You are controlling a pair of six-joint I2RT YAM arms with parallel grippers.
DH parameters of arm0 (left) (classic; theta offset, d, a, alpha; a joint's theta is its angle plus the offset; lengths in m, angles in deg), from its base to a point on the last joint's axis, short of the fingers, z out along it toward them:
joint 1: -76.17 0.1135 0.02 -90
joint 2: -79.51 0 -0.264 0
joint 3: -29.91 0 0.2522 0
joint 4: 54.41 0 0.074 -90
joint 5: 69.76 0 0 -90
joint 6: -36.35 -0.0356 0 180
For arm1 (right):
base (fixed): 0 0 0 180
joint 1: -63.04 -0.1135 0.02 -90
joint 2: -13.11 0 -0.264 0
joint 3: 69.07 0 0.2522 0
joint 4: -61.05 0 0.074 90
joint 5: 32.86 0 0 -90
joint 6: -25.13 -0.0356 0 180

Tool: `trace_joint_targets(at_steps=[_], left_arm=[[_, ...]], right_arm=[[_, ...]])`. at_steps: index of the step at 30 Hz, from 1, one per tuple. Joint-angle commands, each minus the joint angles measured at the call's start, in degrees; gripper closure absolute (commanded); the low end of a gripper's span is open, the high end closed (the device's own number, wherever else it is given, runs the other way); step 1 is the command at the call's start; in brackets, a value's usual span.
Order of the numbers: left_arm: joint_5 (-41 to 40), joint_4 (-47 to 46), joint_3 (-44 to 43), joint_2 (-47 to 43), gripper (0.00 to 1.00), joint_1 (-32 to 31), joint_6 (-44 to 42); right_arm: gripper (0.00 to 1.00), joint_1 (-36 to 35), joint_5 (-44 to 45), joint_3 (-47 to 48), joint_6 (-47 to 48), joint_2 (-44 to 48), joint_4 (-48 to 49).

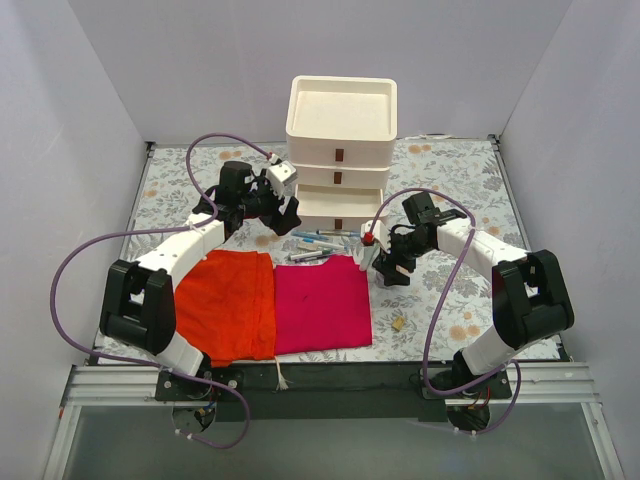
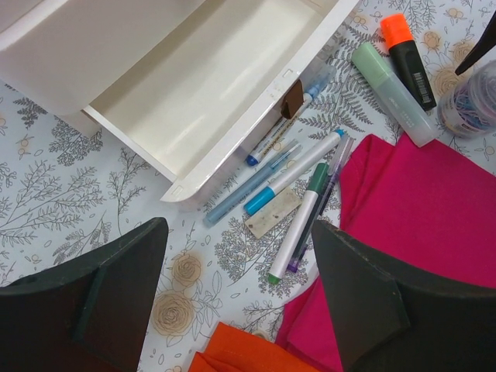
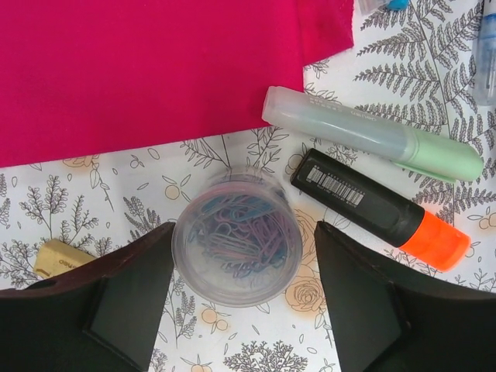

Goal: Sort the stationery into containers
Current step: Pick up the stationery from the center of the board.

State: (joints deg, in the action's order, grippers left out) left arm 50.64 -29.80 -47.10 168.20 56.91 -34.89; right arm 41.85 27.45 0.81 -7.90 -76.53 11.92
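The cream-white drawer unit (image 1: 340, 120) stands at the back centre. Its bottom drawer (image 2: 209, 85) is pulled out and looks empty. Several pens (image 2: 298, 186) and a flat tan piece (image 2: 271, 215) lie fanned in front of the drawer. My left gripper (image 2: 239, 248) is open and empty above them (image 1: 285, 218). A pale green marker (image 3: 372, 133) and a black orange-capped highlighter (image 3: 380, 208) lie to the right. My right gripper (image 3: 244, 267) is open, its fingers on either side of a clear round tub of paper clips (image 3: 236, 240). The right gripper also shows in the top view (image 1: 385, 268).
A magenta cloth (image 1: 320, 305) and an orange cloth (image 1: 230, 300) lie at the table's front, the magenta edge next to the pens (image 2: 418, 201). A small tan piece (image 3: 62, 258) lies in front of the tub; it also shows in the top view (image 1: 398, 323). White walls enclose the floral mat.
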Motion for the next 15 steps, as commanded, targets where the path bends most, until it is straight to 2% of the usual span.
trace_joint_targets(at_steps=[1,4,8,15], left_arm=[[-0.1,-0.8,-1.8,0.0,0.25,-0.2,0.2],[-0.4,-0.9,-2.0,0.0,0.25,-0.3,0.3],[-1.0,-1.1,-1.4,-0.8,0.25,-0.2,0.3],[-2.2,-3.5,1.2,-3.2,0.25,0.7,1.5]], right_arm=[[0.23,-0.1,0.4,0.7,-0.5,-0.9,0.9],[0.41,-0.1,0.6,0.7,-0.4,-0.9,0.8],[0.55,-0.1,0.8,1.5,-1.0,0.2,0.4],[0.62,-0.2,0.3,8.3,-1.2,1.9,-6.7]])
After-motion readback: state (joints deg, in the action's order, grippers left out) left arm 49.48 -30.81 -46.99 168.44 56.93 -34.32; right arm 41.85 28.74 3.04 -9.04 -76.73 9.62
